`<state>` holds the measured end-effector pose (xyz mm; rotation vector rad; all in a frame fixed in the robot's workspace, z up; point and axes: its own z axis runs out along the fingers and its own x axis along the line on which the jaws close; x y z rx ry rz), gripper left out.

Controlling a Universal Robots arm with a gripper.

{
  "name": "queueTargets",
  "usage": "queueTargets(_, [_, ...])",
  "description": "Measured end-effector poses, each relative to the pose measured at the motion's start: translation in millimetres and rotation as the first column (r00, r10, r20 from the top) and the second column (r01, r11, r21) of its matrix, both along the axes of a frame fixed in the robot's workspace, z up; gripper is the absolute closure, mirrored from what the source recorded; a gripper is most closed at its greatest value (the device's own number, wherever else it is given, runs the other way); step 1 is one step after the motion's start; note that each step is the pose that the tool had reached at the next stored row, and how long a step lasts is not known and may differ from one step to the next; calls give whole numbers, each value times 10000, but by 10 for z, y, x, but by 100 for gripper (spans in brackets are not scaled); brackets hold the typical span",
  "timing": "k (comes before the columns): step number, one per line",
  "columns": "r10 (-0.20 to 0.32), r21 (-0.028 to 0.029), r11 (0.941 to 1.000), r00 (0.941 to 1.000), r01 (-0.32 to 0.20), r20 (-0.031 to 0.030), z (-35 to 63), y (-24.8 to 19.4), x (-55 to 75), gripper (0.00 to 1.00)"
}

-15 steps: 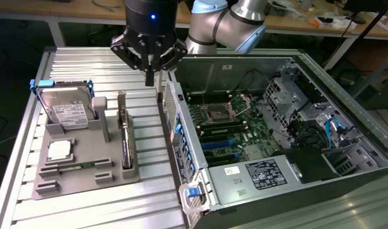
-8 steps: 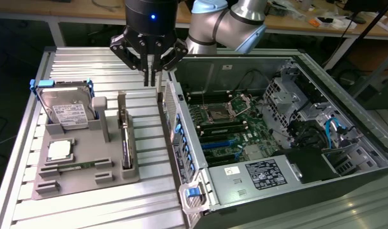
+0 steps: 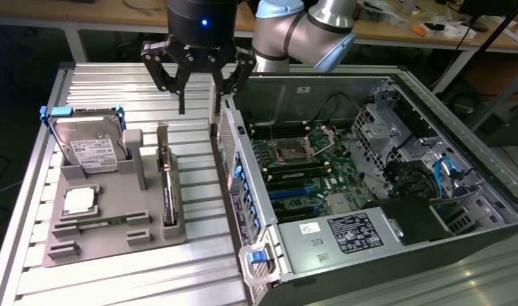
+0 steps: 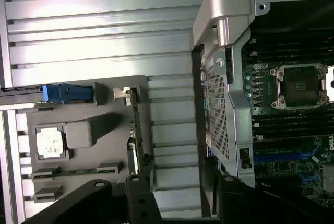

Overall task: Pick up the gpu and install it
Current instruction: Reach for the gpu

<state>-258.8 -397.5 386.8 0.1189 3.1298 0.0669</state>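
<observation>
The gripper [image 3: 198,102] hangs wide open and empty above and to the right of the edge-standing gpu [image 3: 166,188], so I judge its fingers would not yet straddle that thin edge squarely.

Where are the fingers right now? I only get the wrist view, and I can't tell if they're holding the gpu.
Observer: They hold nothing. The fingers are open, hovering above the table, while the gpu stands on its edge in the grey tray.
Operator: What's by the blue thing on the tray?
Observer: A silver hard drive with a white label, propped up at the tray's far end.
Operator: What's deeper inside the computer?
Observer: Blue cables, looping by the drive bays on the exterior view's right.
</observation>
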Motion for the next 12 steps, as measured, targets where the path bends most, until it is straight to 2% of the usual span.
queueTargets(2, [0, 0, 10000, 10000, 0, 0, 0, 0, 0, 41])
queueTargets(4, [0, 1, 10000, 10000, 0, 1, 0, 0, 0, 41])
queueTargets(5, [0, 0, 10000, 10000, 0, 0, 0, 0, 0, 34])
queueTargets(12, [0, 1, 10000, 10000, 0, 1, -2, 0, -3, 34])
